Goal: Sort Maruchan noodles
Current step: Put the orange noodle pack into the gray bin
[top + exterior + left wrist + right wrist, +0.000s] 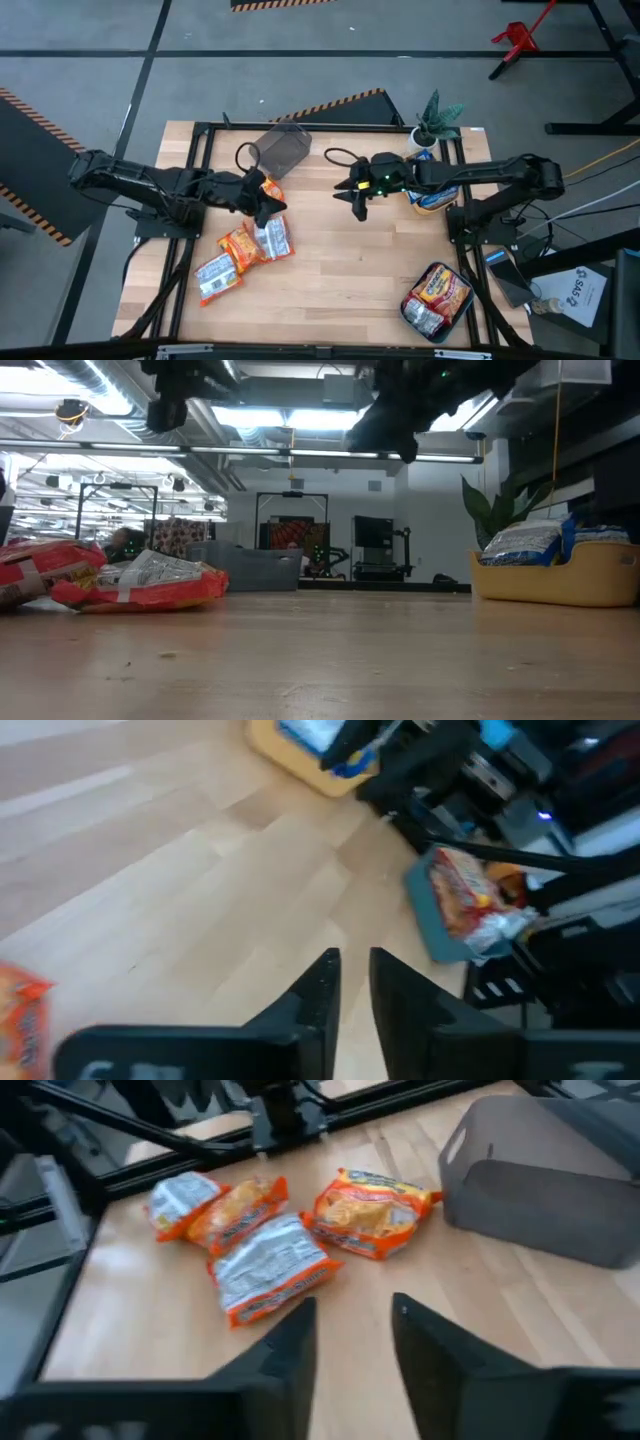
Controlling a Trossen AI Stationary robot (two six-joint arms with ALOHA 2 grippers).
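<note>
Under left claw [262, 205], half-hidden packet [268, 189]

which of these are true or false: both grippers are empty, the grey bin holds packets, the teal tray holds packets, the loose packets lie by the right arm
1. Both grippers are empty: true. The left gripper and right gripper each show a bare gap.
2. The grey plastic bin holds packets: false. It stands upright, nothing visible inside.
3. The teal tray holds noodle packets: true.
4. The loose orange and silver crinkly packets lie by the right arm: false. They lie on the wooden table by the left arm.
</note>
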